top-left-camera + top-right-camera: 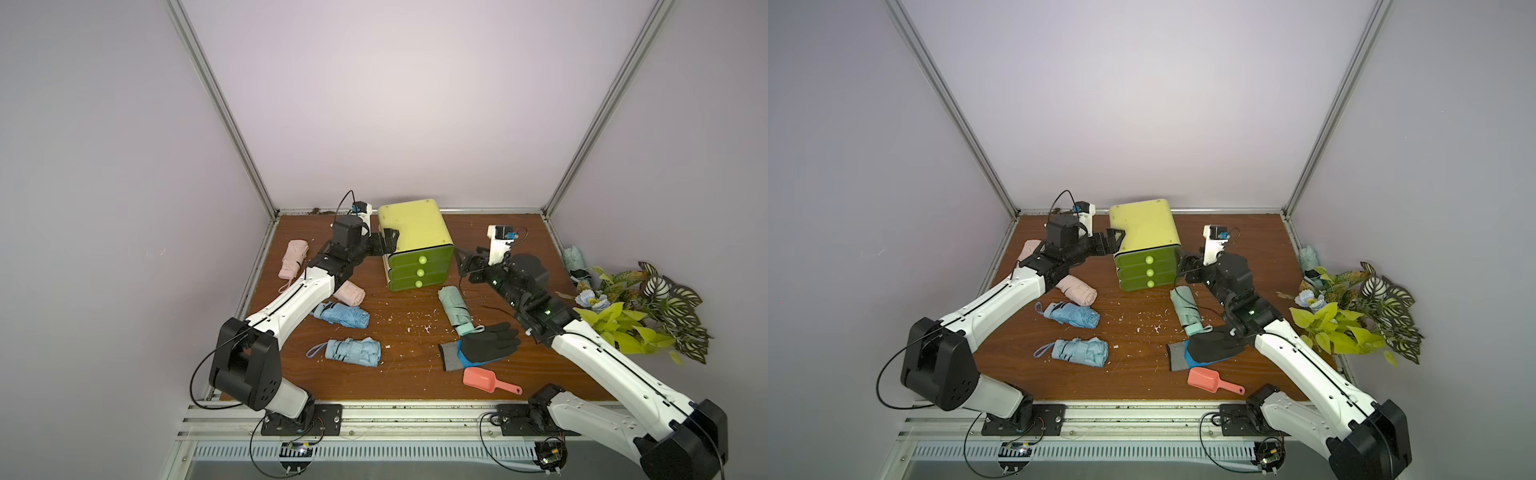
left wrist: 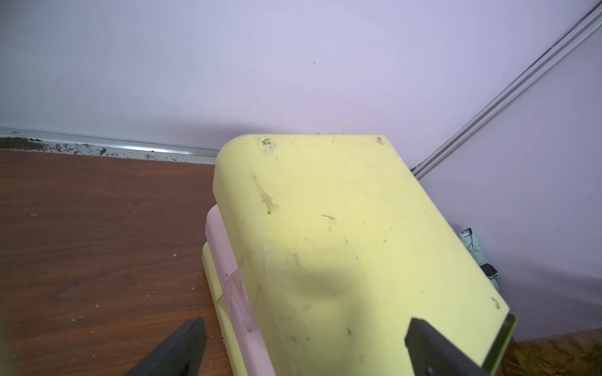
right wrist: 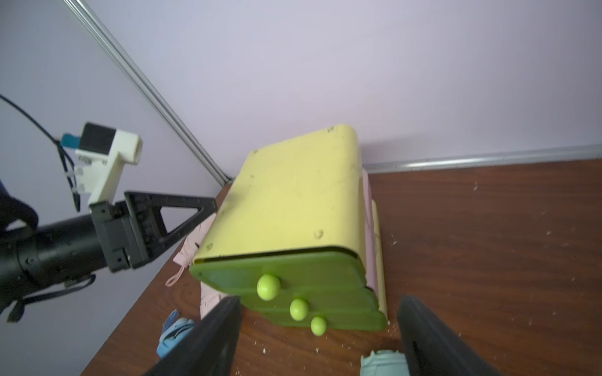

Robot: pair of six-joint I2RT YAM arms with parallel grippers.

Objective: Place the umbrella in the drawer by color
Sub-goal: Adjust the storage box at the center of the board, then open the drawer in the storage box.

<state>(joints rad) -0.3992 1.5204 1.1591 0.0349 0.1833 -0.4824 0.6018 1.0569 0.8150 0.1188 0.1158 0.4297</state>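
A yellow cabinet (image 1: 415,226) stands at the back of the table, its three green drawers (image 1: 417,272) shut, each with a round knob. Several folded umbrellas lie around it: a pink umbrella (image 1: 294,257) and another (image 1: 350,294) at the left, two blue ones (image 1: 343,313) (image 1: 354,351) in front, and a mint one (image 1: 455,309) at the right. My left gripper (image 1: 388,243) (image 2: 304,328) is open, straddling the cabinet top's left front corner. My right gripper (image 1: 467,264) (image 3: 319,302) hangs open and empty just right of the drawer fronts, above the mint umbrella's end.
A black and blue glove (image 1: 482,345) and a pink scoop (image 1: 488,380) lie near the front right. Artificial plants (image 1: 636,311) fill the right edge, with another mint umbrella (image 1: 575,259) against the right wall. White crumbs dot the wooden table (image 1: 415,374).
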